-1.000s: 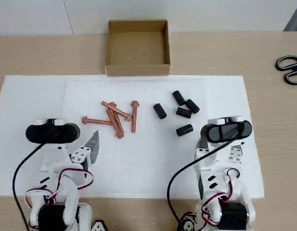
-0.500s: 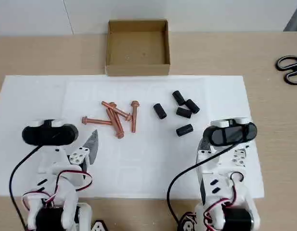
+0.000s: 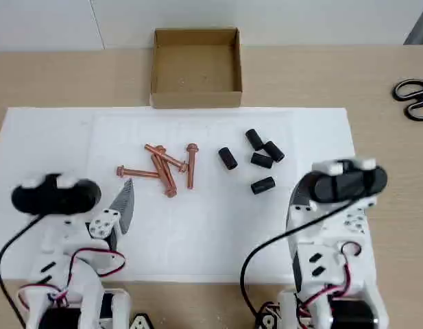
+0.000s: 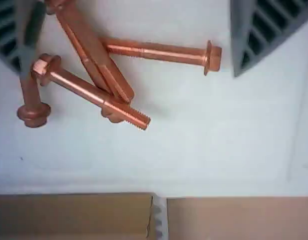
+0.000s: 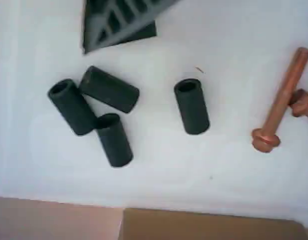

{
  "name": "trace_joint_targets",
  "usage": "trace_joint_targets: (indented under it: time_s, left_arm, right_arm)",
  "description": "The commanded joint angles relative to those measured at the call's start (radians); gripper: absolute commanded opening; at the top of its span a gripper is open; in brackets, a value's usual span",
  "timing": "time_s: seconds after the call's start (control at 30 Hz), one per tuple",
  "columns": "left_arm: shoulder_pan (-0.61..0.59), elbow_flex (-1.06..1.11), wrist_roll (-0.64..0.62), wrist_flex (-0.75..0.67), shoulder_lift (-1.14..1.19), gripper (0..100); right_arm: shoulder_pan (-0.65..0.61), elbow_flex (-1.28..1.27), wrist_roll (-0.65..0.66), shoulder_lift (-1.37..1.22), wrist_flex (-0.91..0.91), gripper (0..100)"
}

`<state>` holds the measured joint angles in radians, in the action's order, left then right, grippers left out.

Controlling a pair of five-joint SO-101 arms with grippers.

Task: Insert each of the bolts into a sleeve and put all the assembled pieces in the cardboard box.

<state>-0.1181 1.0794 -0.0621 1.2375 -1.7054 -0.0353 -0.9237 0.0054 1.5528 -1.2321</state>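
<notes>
My left gripper (image 3: 118,209) is wide open near the bolts (image 3: 163,168) (they lie in a pile). I cannot tell if my right gripper (image 3: 291,204), by the sleeves (image 3: 261,160), is open.

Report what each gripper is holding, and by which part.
Nothing is held. The left gripper hangs open near the bolts, and the right gripper is near the sleeves; bolts and sleeves all lie loose on the white paper.
</notes>
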Motion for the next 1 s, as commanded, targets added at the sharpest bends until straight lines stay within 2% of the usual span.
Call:
trace_joint_targets:
  time_s: [0.0, 0.37, 0.53, 0.77, 0.97]
  left_arm:
    - [-0.003, -0.148, -0.006, 0.009, 0.183, 25]
    - [-0.002, -0.501, 0.0, 0.095, 0.841, 25]
    - [-0.002, -0.713, 0.0, 0.186, 1.146, 25]
    - [-0.003, -1.009, -0.002, 0.367, 1.574, 25]
    - [-0.052, -1.158, -0.005, 0.436, 1.735, 25]
  right_arm:
    - [0.007, 0.207, 0.009, -0.243, -0.047, 25.7]
    - [-0.001, 0.589, 0.011, -0.883, -0.286, 25.7]
    - [-0.002, 0.793, 0.009, -1.101, -0.355, 25.7]
    - [-0.117, 1.013, 0.002, -1.372, -0.42, 25.7]
    - [-0.182, 1.043, 0.003, -1.46, -0.42, 25.6]
